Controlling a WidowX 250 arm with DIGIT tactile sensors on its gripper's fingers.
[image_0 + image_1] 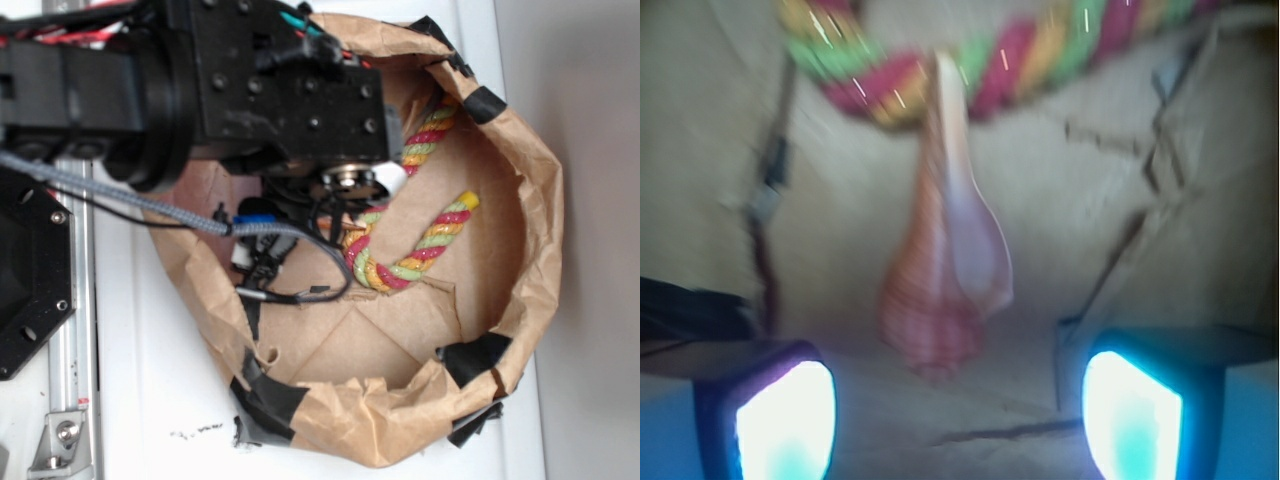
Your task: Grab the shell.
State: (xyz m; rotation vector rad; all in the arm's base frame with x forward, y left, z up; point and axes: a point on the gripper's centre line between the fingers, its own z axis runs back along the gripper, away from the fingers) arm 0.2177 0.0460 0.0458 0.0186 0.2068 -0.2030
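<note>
Orange-tan, the shell (pixel 945 260) is seen lying on the brown paper floor of the bag (pixel 520 250), its tip touching the rope (pixel 1040 50). The gripper (pixel 958 400) is held open, its fingers (pixel 785 420) apart on either side of the shell.

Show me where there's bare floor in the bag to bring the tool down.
Bare cardboard lies either side of the shell, below the rope. The open tool straddles the shell's knobbly end. It is crowded at the shell's tip, which meets the rope. The exterior view shows open floor below the rope.
</note>
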